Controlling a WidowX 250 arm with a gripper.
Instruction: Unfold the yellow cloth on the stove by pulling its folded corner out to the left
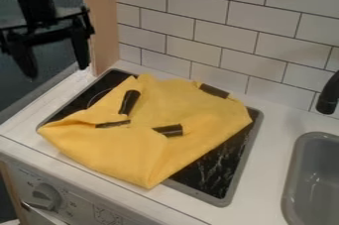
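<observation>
While the end effector (57, 71) hangs spread and empty at upper left, the yellow cloth (122, 149) lies rumpled over the stove (212, 172) mid-frame, likely light and floppy, best pinched at a raised fold.

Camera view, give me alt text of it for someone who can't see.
A crumpled yellow cloth with dark strips lies across a black stovetop, left of a gray sink. The black gripper hangs at upper left, jaws apart and empty.
</observation>
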